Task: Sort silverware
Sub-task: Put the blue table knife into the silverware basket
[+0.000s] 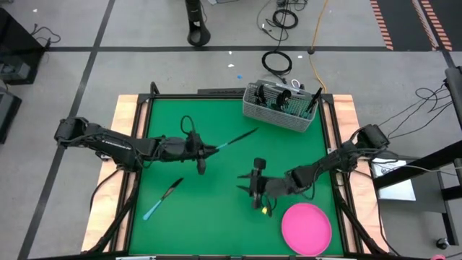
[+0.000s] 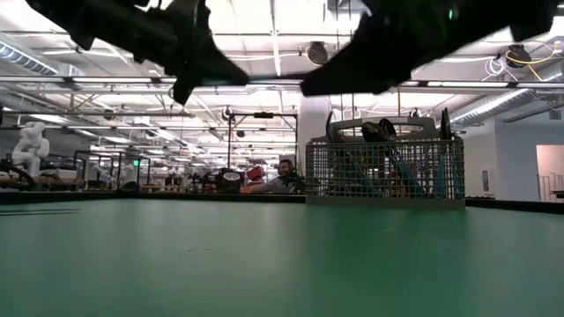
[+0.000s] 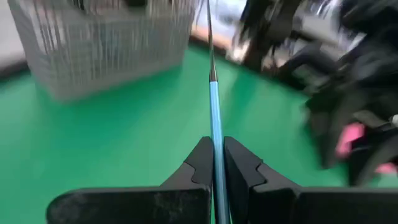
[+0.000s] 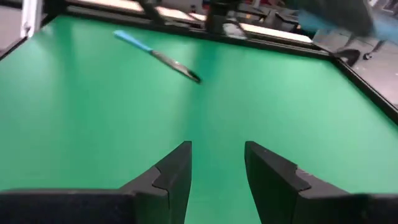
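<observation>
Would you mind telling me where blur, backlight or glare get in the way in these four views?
Low view: the arms overhead are backlit black shapes against bright ceiling lights; the caddy is clear. Left wrist view: the caddy and the right arm beyond are blurred, while the left hand, shut on a blue-handled utensil, is sharp. Right wrist view: far edge smeared, open right hand crisp. High view: evenly lit.

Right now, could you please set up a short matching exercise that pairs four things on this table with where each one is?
Things:
1. pink plate
2. wire-mesh caddy
3. piece of silverware lying loose
4. piece of silverware held out toward the caddy

Places:
A. far edge of the green mat
B. gripped in the left tool
C. near right corner of the mat
D. flat on the mat's left half

Pairs: 1-C, 2-A, 3-D, 4-B
</observation>
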